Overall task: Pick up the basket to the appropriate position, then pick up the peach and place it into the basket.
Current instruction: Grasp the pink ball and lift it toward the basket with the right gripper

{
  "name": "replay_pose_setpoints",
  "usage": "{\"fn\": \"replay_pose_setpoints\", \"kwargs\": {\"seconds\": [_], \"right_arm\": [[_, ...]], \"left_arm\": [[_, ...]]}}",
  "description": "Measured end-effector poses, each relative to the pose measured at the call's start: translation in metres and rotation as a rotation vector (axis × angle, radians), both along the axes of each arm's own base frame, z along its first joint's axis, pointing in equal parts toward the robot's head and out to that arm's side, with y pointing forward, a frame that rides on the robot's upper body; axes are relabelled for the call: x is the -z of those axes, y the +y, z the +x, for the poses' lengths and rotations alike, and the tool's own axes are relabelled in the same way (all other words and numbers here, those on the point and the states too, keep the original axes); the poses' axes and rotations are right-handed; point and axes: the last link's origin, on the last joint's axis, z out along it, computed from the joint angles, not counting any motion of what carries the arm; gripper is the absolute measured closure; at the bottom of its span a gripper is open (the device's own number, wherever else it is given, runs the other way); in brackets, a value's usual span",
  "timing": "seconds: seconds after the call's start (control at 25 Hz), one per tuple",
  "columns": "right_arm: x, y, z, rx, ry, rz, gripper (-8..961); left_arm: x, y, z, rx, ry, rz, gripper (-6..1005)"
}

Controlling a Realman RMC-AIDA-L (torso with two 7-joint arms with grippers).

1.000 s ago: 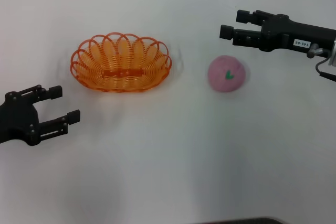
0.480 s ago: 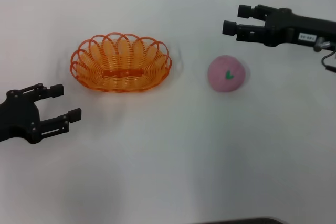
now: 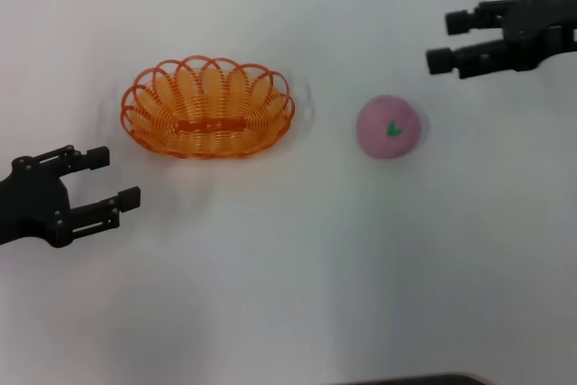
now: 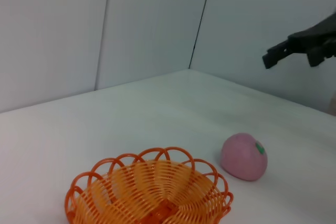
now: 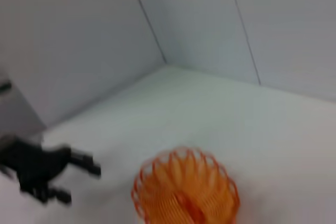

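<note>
An oval orange wire basket (image 3: pixel 208 107) with a looped rim sits on the white table, left of centre; it also shows as the basket (image 4: pixel 149 193) in the left wrist view and the basket (image 5: pixel 186 188) in the right wrist view. To its right lies the round pink peach (image 3: pixel 389 127) with a green mark on top, seen too as the peach (image 4: pixel 244 156). My left gripper (image 3: pixel 108 180) is open, in front of and left of the basket, empty. Up at the far right, beyond the peach, my right gripper (image 3: pixel 451 40) is open and holds nothing.
The white table (image 3: pixel 288 277) carries only the basket and the peach. Pale wall panels (image 4: pixel 157 19) rise behind the table's far edge. The left gripper (image 5: pixel 79 177) shows far off in the right wrist view.
My right gripper has pulled back to the right and slightly farther off, away from the peach. The left gripper, basket and peach have stayed put.
</note>
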Motion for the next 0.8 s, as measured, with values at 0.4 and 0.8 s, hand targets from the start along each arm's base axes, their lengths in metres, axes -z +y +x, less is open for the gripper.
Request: {"fn": "replay_pose_setpoints", "kwargs": {"seconds": [0.4, 0.8], "right_arm": [[-0.026, 0.001, -0.007, 0.081, -0.362, -0.114, 28], [-0.018, 0.005, -0.004, 0.106, -0.479, -0.16, 29]], "left_arm": [[0.0, 0.002, 0.001, -0.011, -0.006, -0.006, 249], [0.001, 0.003, 0.001, -0.025, -0.008, -0.007, 248]]}}
